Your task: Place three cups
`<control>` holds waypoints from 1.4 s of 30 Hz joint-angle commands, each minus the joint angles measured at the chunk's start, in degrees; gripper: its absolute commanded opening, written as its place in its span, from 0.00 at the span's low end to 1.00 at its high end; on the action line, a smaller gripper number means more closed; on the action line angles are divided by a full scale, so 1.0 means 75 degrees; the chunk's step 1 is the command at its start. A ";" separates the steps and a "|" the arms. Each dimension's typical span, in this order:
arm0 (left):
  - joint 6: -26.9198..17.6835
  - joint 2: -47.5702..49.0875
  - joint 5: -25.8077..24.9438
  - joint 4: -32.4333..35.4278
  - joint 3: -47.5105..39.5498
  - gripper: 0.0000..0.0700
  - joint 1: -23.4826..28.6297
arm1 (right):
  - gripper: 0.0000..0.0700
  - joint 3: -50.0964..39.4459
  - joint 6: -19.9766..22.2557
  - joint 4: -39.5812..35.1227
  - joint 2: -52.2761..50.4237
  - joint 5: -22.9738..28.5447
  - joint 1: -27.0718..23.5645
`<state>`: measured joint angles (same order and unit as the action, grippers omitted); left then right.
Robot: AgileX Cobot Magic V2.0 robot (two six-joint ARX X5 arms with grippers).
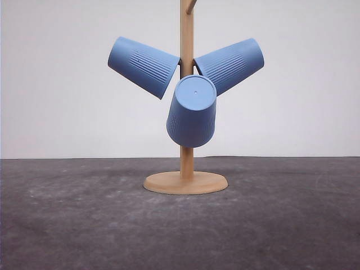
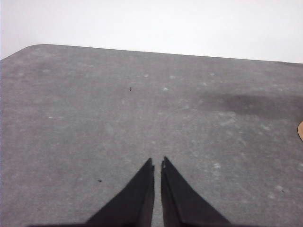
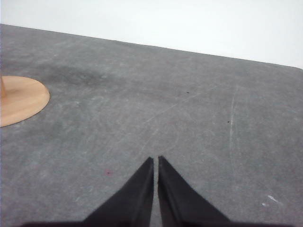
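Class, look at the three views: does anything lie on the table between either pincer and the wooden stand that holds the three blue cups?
Nothing visible does. Bare grey table lies ahead of the left pincer and the right pincer, both shut. The three cups hang on the wooden stand, off the table.

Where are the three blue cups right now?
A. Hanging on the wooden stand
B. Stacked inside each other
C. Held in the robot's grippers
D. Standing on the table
A: the left cup, the right cup and the front cup all hang on the wooden stand, off the table.
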<state>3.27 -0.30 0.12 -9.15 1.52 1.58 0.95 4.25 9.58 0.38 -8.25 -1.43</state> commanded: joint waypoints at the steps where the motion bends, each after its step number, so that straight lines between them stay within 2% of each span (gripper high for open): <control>1: 0.0037 0.0006 0.0017 0.0085 -0.0105 0.00 -0.0015 | 0.02 -0.0032 -0.0096 -0.0090 -0.0023 0.0026 0.0009; 42: 0.0038 0.0006 0.0017 0.0087 -0.0105 0.00 -0.0015 | 0.02 -0.0032 -0.0096 -0.0090 -0.0023 0.0026 0.0009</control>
<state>3.27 -0.30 0.12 -9.15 1.52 1.58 0.95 4.25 9.58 0.38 -8.25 -1.43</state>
